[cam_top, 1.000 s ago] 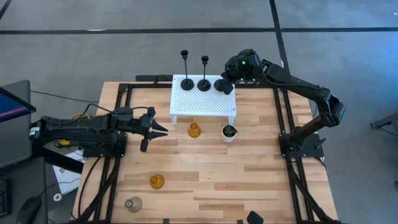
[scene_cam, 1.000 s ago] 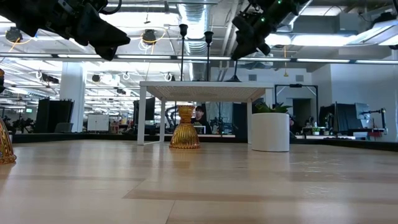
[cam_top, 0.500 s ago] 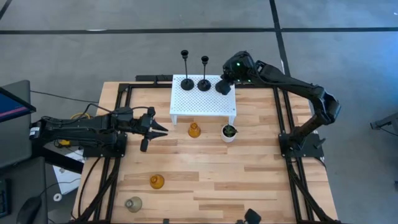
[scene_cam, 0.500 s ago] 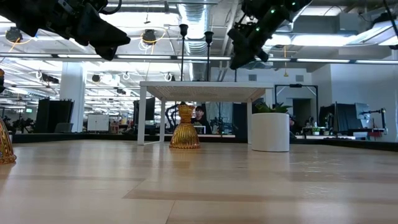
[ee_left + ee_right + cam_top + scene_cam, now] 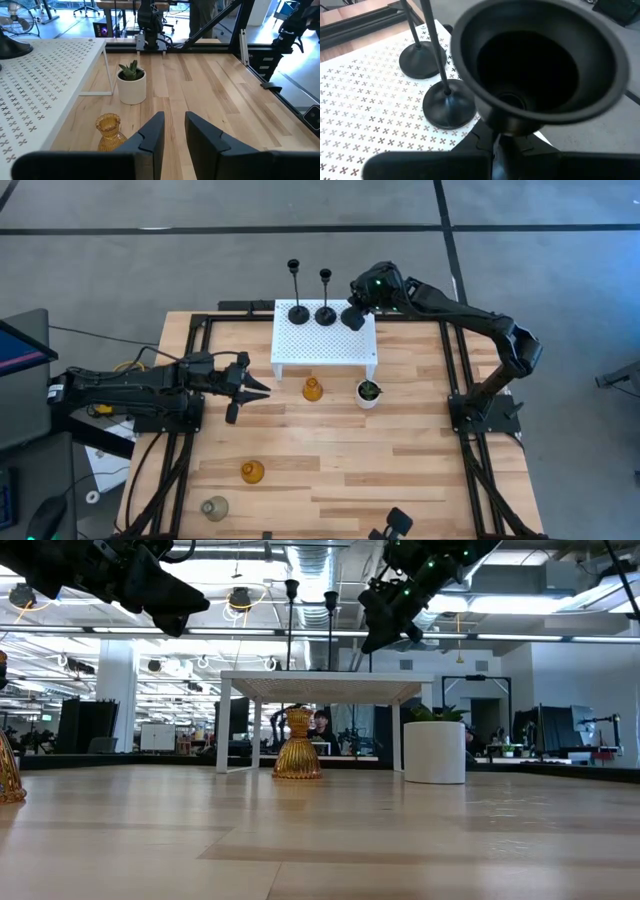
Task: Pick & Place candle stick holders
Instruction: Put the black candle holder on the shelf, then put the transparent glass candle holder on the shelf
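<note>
Starting at the left, the left gripper [image 5: 243,388] hangs above the wood table [image 5: 400,450] off the left end of the little white shelf [image 5: 325,340], its fingers [image 5: 152,135] parted by a narrow gap with nothing between them, so that arm looks like it's just waiting. Near the front left corner there's a pale grey glass holder [image 5: 214,507] and, just beyond it, an amber glass holder [image 5: 252,472]. A second amber holder [image 5: 312,389] stands on the table right in front of the shelf, next to the white plant pot [image 5: 368,393], and that pot isn't part of the job. Up on the shelf's back edge, two black stick holders stand side by side, the taller one [image 5: 297,311] on the left and its neighbour [image 5: 325,313] to the right of it. The real action is further right: the right gripper [image 5: 356,313] is clamped on the stem of the third black holder [image 5: 540,65], holding it upright with its open cup facing the wrist camera, above the shelf's back right corner and close beside the other two. I'd say we're in the placing step for that third black one. Next move probably needs the holder set base down on the bare bit of shelf to the right of the pair, without bumping those skinny stems, then letting go.
</note>
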`<state>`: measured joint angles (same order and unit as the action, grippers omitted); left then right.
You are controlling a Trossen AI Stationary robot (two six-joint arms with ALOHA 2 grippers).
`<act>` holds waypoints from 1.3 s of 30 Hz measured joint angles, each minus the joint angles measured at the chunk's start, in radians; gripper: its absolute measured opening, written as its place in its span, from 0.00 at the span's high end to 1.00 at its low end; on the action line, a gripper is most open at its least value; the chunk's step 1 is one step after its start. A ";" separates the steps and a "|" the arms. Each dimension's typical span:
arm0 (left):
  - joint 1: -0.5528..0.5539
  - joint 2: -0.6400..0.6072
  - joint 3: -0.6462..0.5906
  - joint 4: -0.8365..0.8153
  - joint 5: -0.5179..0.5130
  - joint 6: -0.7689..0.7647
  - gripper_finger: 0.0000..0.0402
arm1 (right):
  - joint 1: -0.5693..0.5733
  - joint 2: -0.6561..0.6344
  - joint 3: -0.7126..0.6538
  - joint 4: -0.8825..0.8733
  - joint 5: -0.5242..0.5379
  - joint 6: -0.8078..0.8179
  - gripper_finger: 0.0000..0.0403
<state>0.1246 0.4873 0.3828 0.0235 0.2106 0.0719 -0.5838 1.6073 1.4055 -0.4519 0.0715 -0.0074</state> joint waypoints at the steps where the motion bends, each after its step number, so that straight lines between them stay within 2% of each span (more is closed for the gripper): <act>1: 0.000 0.000 0.000 0.000 0.000 0.000 0.81 | 0.000 0.000 0.000 0.000 0.000 -0.001 0.99; 12: 0.000 0.000 0.000 0.000 0.000 0.002 0.81 | -0.002 0.000 -0.004 -0.009 0.009 -0.019 0.79; 19: 0.000 0.000 0.000 0.000 0.000 0.002 0.81 | 0.001 -0.049 0.023 -0.022 0.014 -0.048 0.67; 24: 0.000 0.000 0.000 0.000 0.000 0.002 0.81 | 0.001 -0.101 0.080 -0.130 0.010 -0.054 0.56; 28: 0.000 0.000 0.000 0.000 0.000 0.002 0.81 | 0.001 -0.155 0.112 -0.295 0.008 -0.079 0.51; 34: 0.000 0.000 0.000 0.000 0.000 0.002 0.81 | 0.021 -0.236 0.113 -0.535 0.004 -0.049 0.53; 39: 0.000 0.000 0.000 0.000 0.000 0.002 0.81 | 0.086 -0.286 0.078 -0.678 0.002 -0.017 0.67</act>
<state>0.1249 0.4873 0.3828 0.0235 0.2104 0.0737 -0.4979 1.3216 1.4832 -1.1302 0.0731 -0.0242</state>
